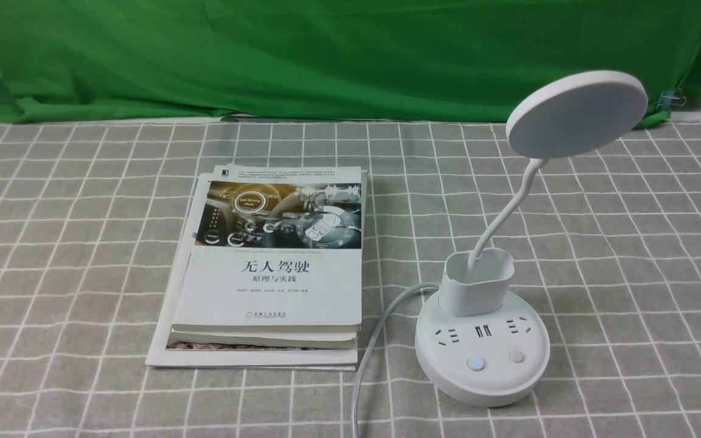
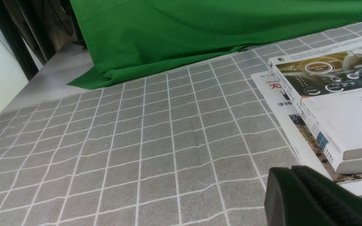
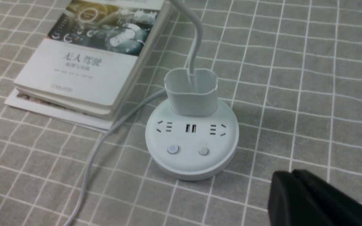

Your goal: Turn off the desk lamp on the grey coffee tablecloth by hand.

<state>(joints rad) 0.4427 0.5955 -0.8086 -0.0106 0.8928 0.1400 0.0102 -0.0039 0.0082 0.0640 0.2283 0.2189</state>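
In the front view, the desk lamp [image 1: 482, 347] stands upright right of centre, on the grey coffee tablecloth [image 1: 630, 274]. Its round flat head [image 1: 575, 115] tilts in the upper right of the frame, overlapping the lower edge of the green cloth [image 1: 326, 55] that fills the top. The thin neck [image 1: 509, 210] bends down into the small white cup holder [image 1: 477, 292] at the back of the base. Two buttons sit on the front part of the base, below the sockets; the left button [image 1: 476, 363] shows a bluish glow, the right button [image 1: 516, 356] is plain. A pale cable [image 1: 375, 347] leaves the base on its left and runs down to the bottom edge of the frame, between the lamp and a stack of books [image 1: 271, 267] left of centre.

The right gripper [image 3: 286, 175] shows at the lower right of the right wrist view, its dark fingers brought fully together with nothing held, apart from the lamp base. The left gripper [image 2: 281, 172] pokes into the lower right corner of the left wrist view; its fingers look closed and empty, though only part of them shows. The books lie near the right edge of that view.
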